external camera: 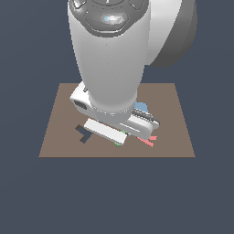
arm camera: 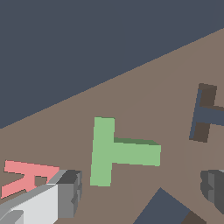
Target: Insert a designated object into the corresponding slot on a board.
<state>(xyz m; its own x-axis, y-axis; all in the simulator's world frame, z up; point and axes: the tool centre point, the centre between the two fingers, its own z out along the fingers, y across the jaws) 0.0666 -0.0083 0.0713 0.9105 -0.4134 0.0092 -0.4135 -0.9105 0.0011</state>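
The light-green T block [arm camera: 119,151] lies flat on the brown board [arm camera: 144,92]. In the exterior view only a sliver of it [external camera: 118,144] shows under my hand. My gripper [arm camera: 140,190] is open and hangs low over the board. One finger [arm camera: 66,192] and the other finger [arm camera: 213,186] stand wide apart on either side of the T, and neither touches it. The dark navy T-shaped slot [arm camera: 204,114] lies beyond the T's stem end. In the exterior view the slot [external camera: 83,133] is towards the left of the hand, partly hidden.
A salmon-red R [arm camera: 24,177] lies on the board beside one finger and also shows in the exterior view [external camera: 149,140]. A dark diamond-shaped cut-out [arm camera: 164,208] sits near the T. A light-blue piece [external camera: 142,107] peeks out behind the arm, which hides the board's middle.
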